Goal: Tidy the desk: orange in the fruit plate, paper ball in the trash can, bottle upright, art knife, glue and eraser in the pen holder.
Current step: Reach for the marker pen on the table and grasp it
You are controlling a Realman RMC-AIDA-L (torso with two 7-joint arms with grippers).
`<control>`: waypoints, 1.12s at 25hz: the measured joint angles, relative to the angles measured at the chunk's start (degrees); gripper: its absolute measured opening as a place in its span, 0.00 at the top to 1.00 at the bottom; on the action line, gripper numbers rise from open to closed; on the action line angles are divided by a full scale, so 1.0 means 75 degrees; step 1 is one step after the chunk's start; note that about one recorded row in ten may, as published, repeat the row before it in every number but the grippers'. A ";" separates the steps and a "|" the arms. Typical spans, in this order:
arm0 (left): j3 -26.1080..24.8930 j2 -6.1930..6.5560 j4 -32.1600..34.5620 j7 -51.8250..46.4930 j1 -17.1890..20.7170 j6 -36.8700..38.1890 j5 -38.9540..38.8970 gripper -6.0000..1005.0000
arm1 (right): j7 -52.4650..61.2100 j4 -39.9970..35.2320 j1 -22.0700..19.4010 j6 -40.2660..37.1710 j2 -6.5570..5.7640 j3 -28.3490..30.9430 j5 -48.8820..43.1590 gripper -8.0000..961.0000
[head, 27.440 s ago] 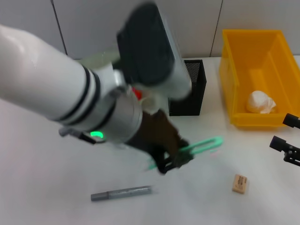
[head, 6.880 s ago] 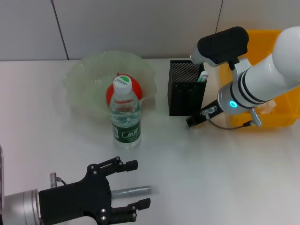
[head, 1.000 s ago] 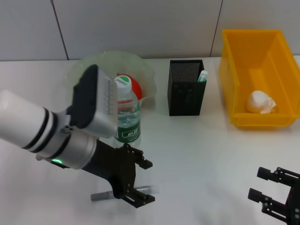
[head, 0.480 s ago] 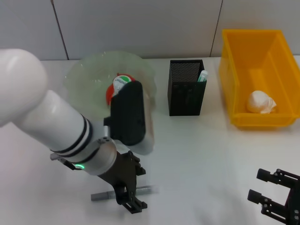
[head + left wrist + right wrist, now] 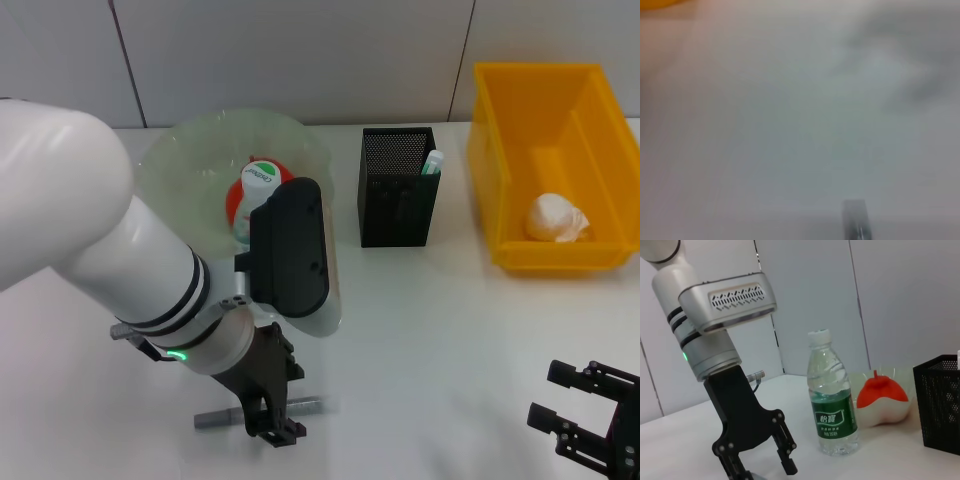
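The left hand (image 5: 268, 420) points down at a slant over the art knife (image 5: 300, 405), its fingers spread apart on either side of the grey handle and gripping nothing; the right wrist view shows the two fingertips (image 5: 789, 466) parted just above the bench (image 5: 440, 330). The knife lies flat on the bench directly beneath that hand, its handle running out past the fingers on both sides.

It looks like a slim, stiff, light bar with a smooth skin, so it may roll or skid if pinched off-centre. My judgement is to take it across the narrow width near the middle of the handle, with the fingers low enough to touch the bench.

Beyond the knife, the bottle (image 5: 262, 190) stands upright, the orange (image 5: 233, 205) sits in the fruit plate (image 5: 180, 160), the pen holder (image 5: 397, 200) already holds the glue (image 5: 431, 162), and the paper ball (image 5: 557, 218) lies in the trash can (image 5: 500, 120). The right hand (image 5: 588, 418) rests open, well off from the knife.
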 joint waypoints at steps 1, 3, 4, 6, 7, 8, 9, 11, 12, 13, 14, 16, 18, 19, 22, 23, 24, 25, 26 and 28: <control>0.0000 0.0000 0.0000 0.0000 0.0000 0.0000 0.0000 0.27 | 0.0000 0.0000 0.0000 0.0000 0.0000 0.0000 0.0000 0.38; 0.0054 0.0000 -0.0015 -0.0061 -0.0013 -0.0005 0.0099 0.27 | 0.0000 -0.0007 0.0012 0.0002 0.0000 0.0000 0.0000 0.38; 0.0054 0.0000 -0.0015 -0.0061 -0.0013 -0.0005 0.0099 0.27 | -0.0001 -0.0009 0.0016 0.0004 0.0000 0.0000 0.0000 0.38; 0.0054 0.0000 -0.0015 -0.0061 -0.0013 -0.0005 0.0099 0.27 | 0.0000 -0.0012 0.0021 0.0009 0.0000 0.0000 0.0000 0.38; 0.0181 0.0000 -0.0044 -0.0178 -0.0053 -0.0049 0.0252 0.27 | 0.0000 -0.0015 0.0022 0.0010 0.0000 0.0000 0.0000 0.38; 0.0181 0.0000 -0.0044 -0.0178 -0.0053 -0.0049 0.0252 0.34 | 0.0000 -0.0019 0.0023 0.0011 0.0000 0.0000 0.0000 0.38; 0.0181 0.0000 -0.0044 -0.0178 -0.0053 -0.0049 0.0252 0.40 | 0.0000 -0.0019 0.0023 0.0011 0.0000 0.0000 0.0000 0.38; 0.0231 0.0000 -0.0049 -0.0219 -0.0077 -0.0052 0.0257 0.47 | 0.0000 -0.0020 0.0025 0.0011 0.0000 0.0000 0.0000 0.38; 0.0231 0.0000 -0.0049 -0.0219 -0.0077 -0.0052 0.0257 0.48 | 0.0000 -0.0021 0.0025 0.0011 0.0000 0.0000 0.0000 0.38; 0.0231 0.0000 -0.0049 -0.0219 -0.0077 -0.0052 0.0257 0.48 | 0.0000 -0.0021 0.0025 0.0011 0.0000 -0.0001 0.0001 0.38; 0.0270 0.0000 -0.0061 -0.0241 -0.0097 -0.0053 0.0261 0.49 | 0.0000 -0.0022 0.0025 0.0012 0.0000 -0.0001 0.0001 0.38; 0.0334 0.0001 -0.0188 -0.0271 -0.0169 -0.0070 0.0265 0.51 | 0.0000 -0.0022 0.0025 0.0014 0.0001 -0.0001 0.0001 0.38; 0.0334 0.0001 -0.0188 -0.0271 -0.0169 -0.0070 0.0265 0.50 | 0.0000 -0.0021 0.0026 0.0022 0.0000 -0.0001 0.0001 0.38; 0.0360 0.0000 -0.0430 -0.0284 -0.0290 -0.0108 0.0259 0.49 | 0.0000 -0.0023 0.0026 0.0028 0.0000 0.0000 0.0001 0.38; 0.0366 0.0000 -0.0530 -0.0294 -0.0337 -0.0163 0.0255 0.50 | 0.0000 -0.0041 0.0033 0.0072 0.0000 -0.0001 0.0001 0.38; 0.0366 0.0000 -0.0530 -0.0294 -0.0337 -0.0163 0.0255 0.50 | -0.0001 -0.0049 0.0035 0.0091 0.0000 -0.0001 0.0001 0.38; 0.0369 0.0000 -0.0530 -0.0297 -0.0346 -0.0169 0.0260 0.50 | 0.0000 -0.0053 0.0037 0.0104 0.0000 -0.0001 0.0001 0.38; 0.0379 0.0000 -0.0529 -0.0299 -0.0349 -0.0184 0.0267 0.50 | 0.0000 -0.0064 0.0044 0.0116 0.0000 -0.0001 0.0001 0.38; 0.0379 0.0000 -0.0529 -0.0299 -0.0349 -0.0184 0.0267 0.50 | 0.0000 -0.0064 0.0044 0.0116 0.0000 -0.0001 0.0001 0.38; 0.0391 0.0000 -0.0536 -0.0299 -0.0353 -0.0201 0.0272 0.50 | 0.0000 -0.0070 0.0049 0.0117 0.0000 -0.0001 0.0001 0.38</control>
